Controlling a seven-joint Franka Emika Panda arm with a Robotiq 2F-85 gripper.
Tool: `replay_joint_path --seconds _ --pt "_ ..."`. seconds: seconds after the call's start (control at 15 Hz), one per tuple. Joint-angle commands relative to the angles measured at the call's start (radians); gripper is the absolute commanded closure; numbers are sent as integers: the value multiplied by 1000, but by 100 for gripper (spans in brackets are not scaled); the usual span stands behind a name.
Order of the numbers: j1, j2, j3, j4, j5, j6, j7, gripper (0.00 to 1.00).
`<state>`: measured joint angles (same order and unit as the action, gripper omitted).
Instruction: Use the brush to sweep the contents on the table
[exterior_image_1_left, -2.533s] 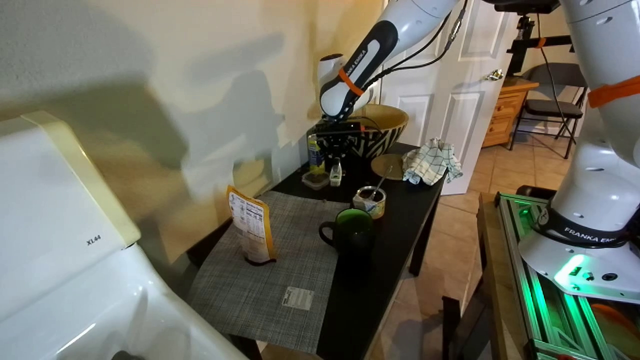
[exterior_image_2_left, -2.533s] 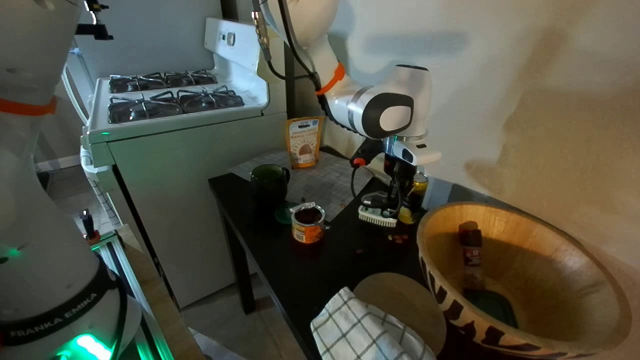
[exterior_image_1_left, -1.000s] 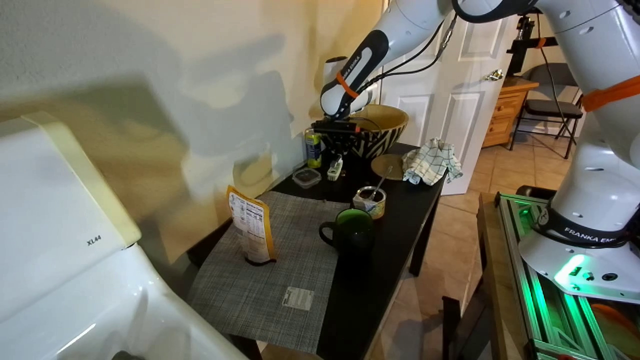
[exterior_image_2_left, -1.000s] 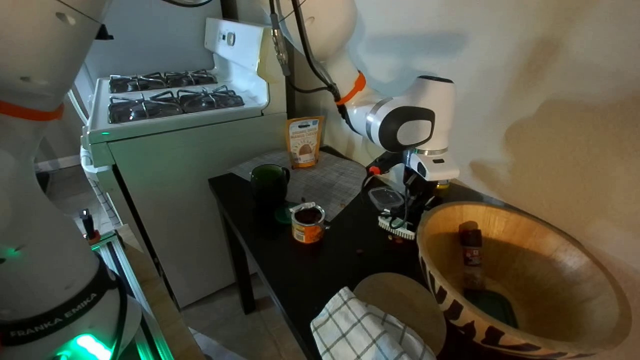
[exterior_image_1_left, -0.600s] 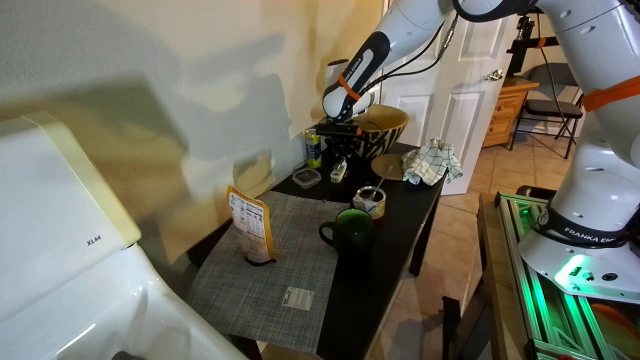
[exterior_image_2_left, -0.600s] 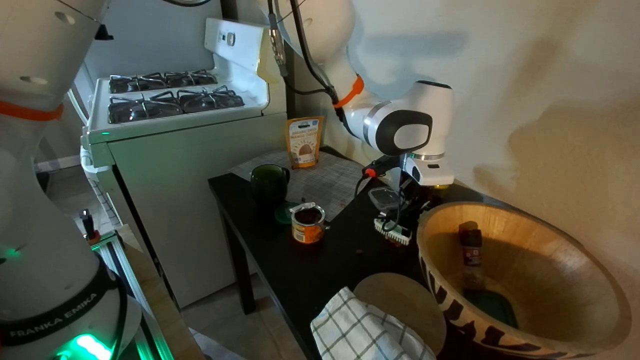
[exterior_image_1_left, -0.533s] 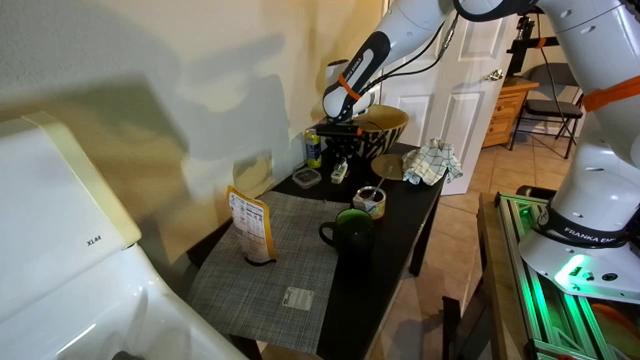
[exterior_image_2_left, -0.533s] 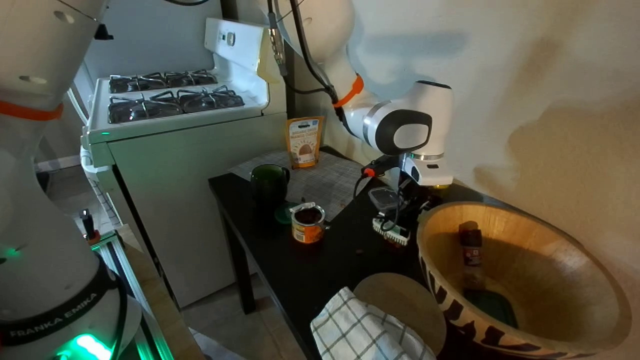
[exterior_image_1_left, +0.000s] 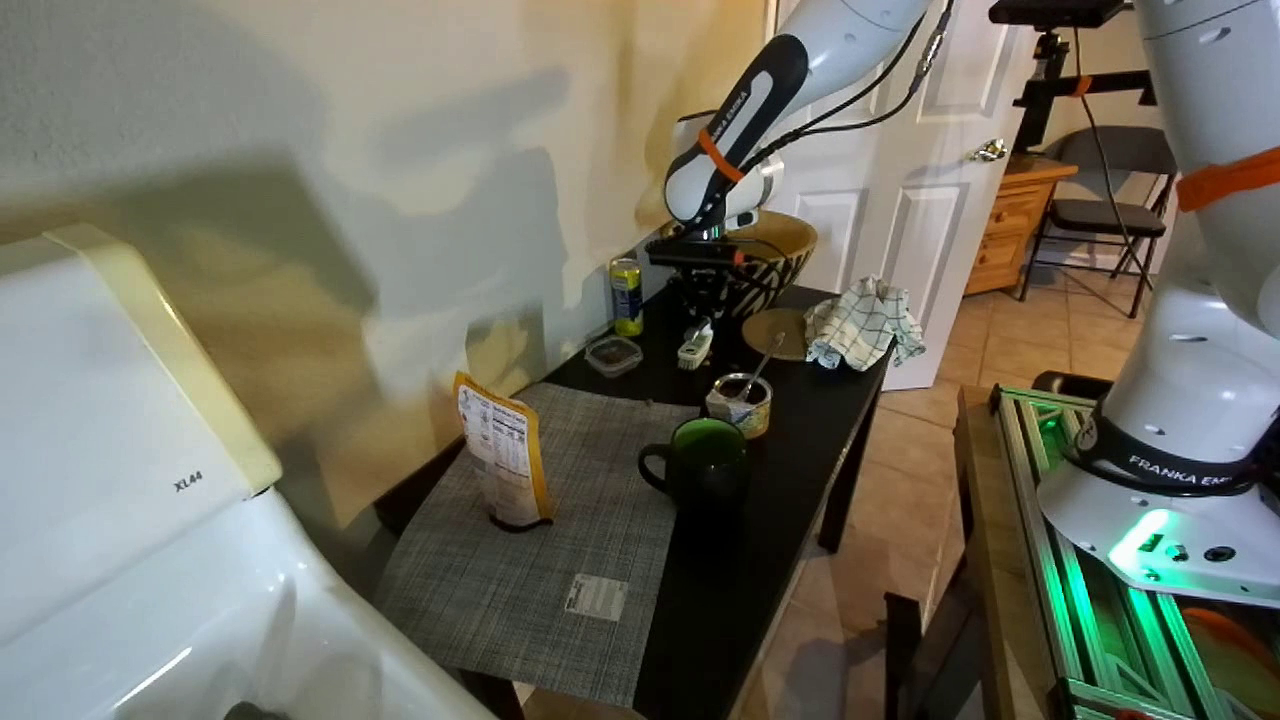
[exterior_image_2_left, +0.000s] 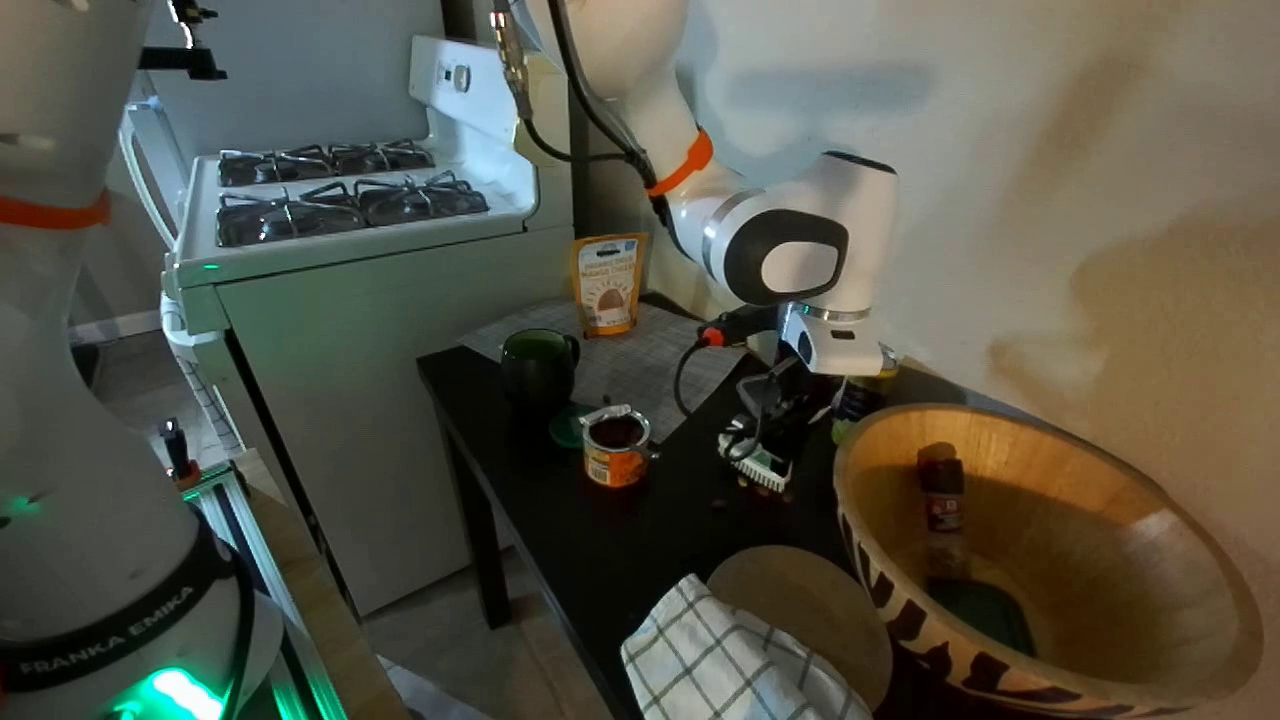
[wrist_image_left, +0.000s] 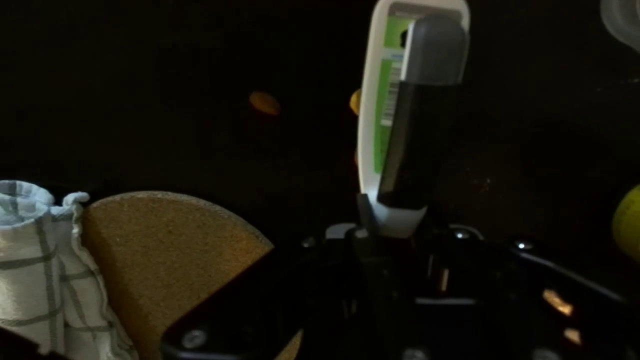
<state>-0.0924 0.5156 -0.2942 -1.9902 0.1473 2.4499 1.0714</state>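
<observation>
The white brush with a green label shows in the wrist view (wrist_image_left: 372, 125) and in both exterior views (exterior_image_1_left: 695, 350) (exterior_image_2_left: 755, 465). My gripper (wrist_image_left: 395, 220) is shut on the brush handle; it also shows in both exterior views (exterior_image_1_left: 706, 318) (exterior_image_2_left: 770, 432). The brush is low over the black table (exterior_image_1_left: 795, 440) (exterior_image_2_left: 670, 550), bristles down; whether they touch cannot be told. Small orange-brown bits lie beside the brush in the wrist view (wrist_image_left: 265, 103) and below it in an exterior view (exterior_image_2_left: 786, 497). Some bits are partly hidden by the brush.
Around the brush stand a clear container (exterior_image_1_left: 613, 355), a yellow can (exterior_image_1_left: 627, 297), a large wooden bowl (exterior_image_2_left: 1100, 500), a round cork mat (exterior_image_2_left: 800, 620), a checked towel (exterior_image_2_left: 740, 660) and an opened tin (exterior_image_2_left: 615, 452). A mug (exterior_image_1_left: 708, 465) and a pouch (exterior_image_1_left: 505, 455) stand farther along.
The gripper and brush first moved toward the bowl, then away from the wall toward the table's open side. The bits shifted with it. The container and yellow can moved slightly.
</observation>
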Motion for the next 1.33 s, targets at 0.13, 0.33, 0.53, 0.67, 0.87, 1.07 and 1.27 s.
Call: replay_joint_path --seconds 0.13,0.33,0.53,0.67,0.87,1.07,1.27 --pt "-35 -21 29 -4 49 28 6 94" --pt "-40 3 24 20 102 125 64 94" --pt "-27 39 7 45 117 200 132 94" --pt "-15 70 -6 67 102 222 182 94" --pt "-1 116 -18 98 88 226 220 94" --pt "14 160 -34 127 79 218 246 94" --pt "37 178 -57 133 63 198 261 94"
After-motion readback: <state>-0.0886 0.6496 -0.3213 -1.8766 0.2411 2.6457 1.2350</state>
